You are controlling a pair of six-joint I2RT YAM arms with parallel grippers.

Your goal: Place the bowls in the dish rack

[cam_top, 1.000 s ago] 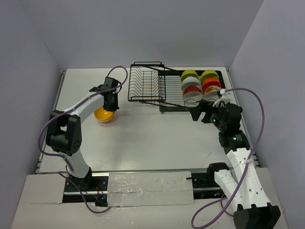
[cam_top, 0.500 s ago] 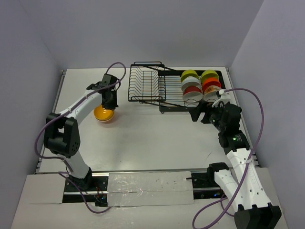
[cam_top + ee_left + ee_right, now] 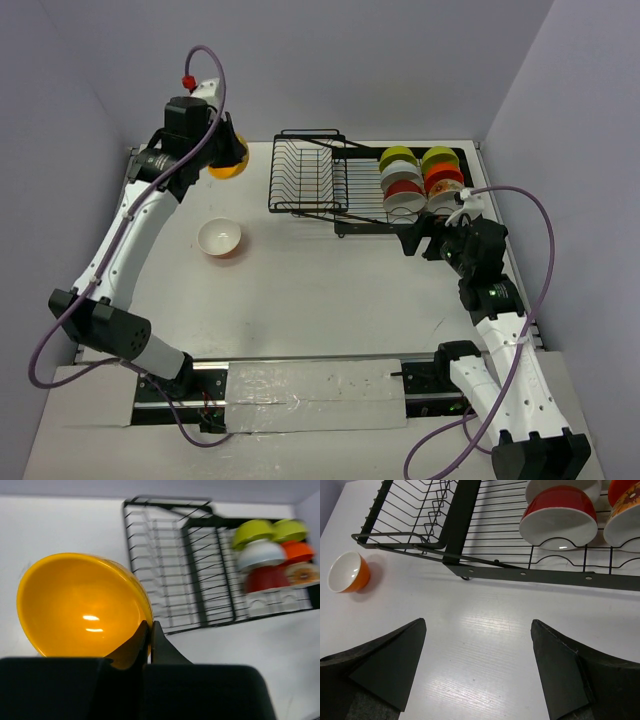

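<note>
My left gripper (image 3: 224, 150) is shut on the rim of a yellow-orange bowl (image 3: 229, 158) and holds it high above the table's far left, left of the black wire dish rack (image 3: 310, 185). In the left wrist view the pinched bowl (image 3: 80, 605) fills the left side, with my gripper (image 3: 150, 626) at its rim and the rack (image 3: 170, 570) beyond. An orange bowl, white inside (image 3: 220, 238), stands upright on the table; it also shows in the right wrist view (image 3: 348, 572). Several bowls (image 3: 420, 180) stand on edge in the rack's right part. My right gripper (image 3: 418, 243) is open and empty near the rack's front right corner.
In the right wrist view the rack's front frame (image 3: 520, 572) runs across just beyond my open gripper (image 3: 477, 622), with a red bowl (image 3: 559, 515) above it. The rack's left ribbed section (image 3: 305, 175) holds nothing. Walls close the table at left, back and right.
My left arm has lifted the yellow-orange bowl up and toward the back, off the spot where it sat. The orange, white-inside bowl now shows there. The right arm has not moved.
</note>
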